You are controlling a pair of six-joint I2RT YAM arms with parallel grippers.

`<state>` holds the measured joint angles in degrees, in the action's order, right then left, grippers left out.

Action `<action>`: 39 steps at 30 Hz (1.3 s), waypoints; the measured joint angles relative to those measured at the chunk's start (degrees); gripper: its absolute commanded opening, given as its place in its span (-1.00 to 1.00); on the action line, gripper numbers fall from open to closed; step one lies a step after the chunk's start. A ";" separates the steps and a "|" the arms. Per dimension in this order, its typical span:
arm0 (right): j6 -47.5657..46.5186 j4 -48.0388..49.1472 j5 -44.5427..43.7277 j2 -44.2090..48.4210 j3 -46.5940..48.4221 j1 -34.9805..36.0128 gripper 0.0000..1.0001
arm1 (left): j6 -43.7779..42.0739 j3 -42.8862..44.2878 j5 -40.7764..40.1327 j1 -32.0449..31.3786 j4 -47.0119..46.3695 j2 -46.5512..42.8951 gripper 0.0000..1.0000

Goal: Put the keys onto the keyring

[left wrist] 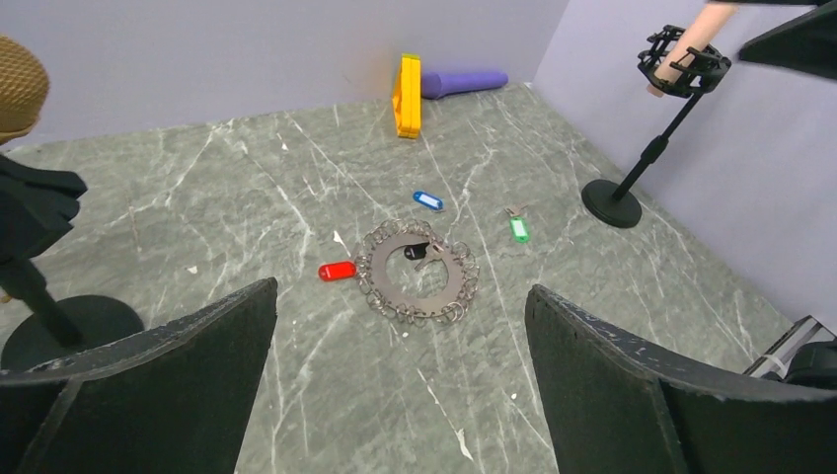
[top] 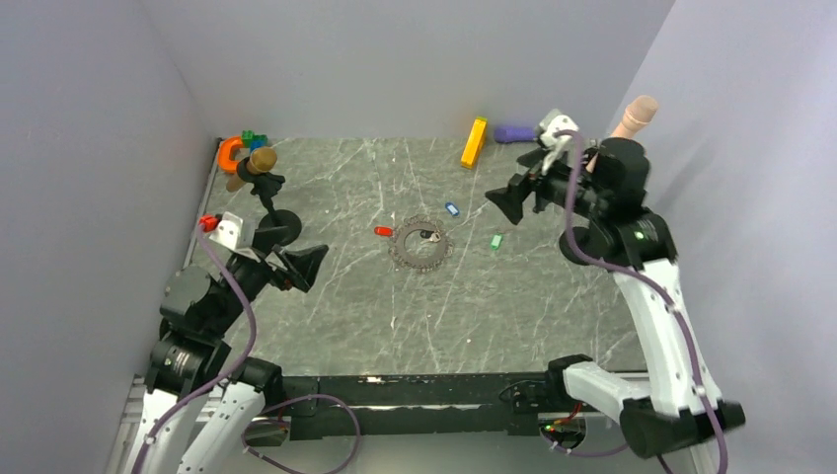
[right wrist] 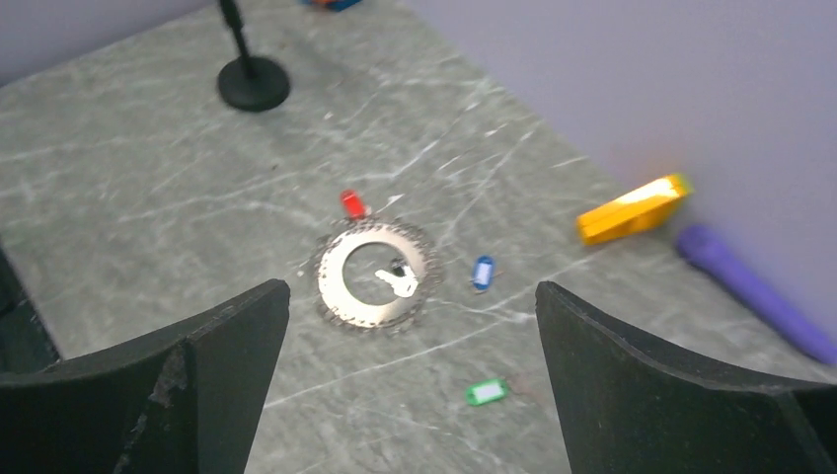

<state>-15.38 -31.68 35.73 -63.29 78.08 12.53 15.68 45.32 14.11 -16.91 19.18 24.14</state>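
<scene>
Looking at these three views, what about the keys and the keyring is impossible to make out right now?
- Black key: threaded on the keyring or merely lying inside it? Blurred in the right wrist view, too small in the others.
- Purple cylinder: one end cut off by the right wrist view's edge.
- Orange piece: partly hidden behind the microphone in the top view.

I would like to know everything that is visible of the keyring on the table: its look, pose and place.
The keyring is a flat, grey, metallic-looking ring with a wide round hole and many small wire loops along its outer rim, which give it a toothed outline. It lies flat near the middle of the marbled table. The black-rimmed key rests across its inner edge, partly in the hole. The red key lies close beside its rim; whether they touch cannot be told.
</scene>
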 measured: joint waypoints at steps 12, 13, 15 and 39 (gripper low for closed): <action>17.77 -3.10 -11.91 12.20 4.74 -9.07 1.00 | -1.07 7.52 -0.63 0.00 9.49 -3.43 0.99; 18.91 -3.10 -11.87 12.41 4.66 -9.81 1.00 | -1.09 7.61 -0.50 0.00 9.68 -3.43 0.99; 20.48 -3.13 -11.65 12.55 4.42 -10.86 1.00 | -1.09 7.63 -0.42 0.00 10.29 -3.45 0.99; 23.28 -3.04 -6.36 12.24 2.43 -18.53 1.00 | -2.10 5.35 1.03 0.00 10.88 -4.42 0.99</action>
<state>7.90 -34.72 29.36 -51.05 80.51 -6.00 13.58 50.68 15.14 -16.91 30.06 19.73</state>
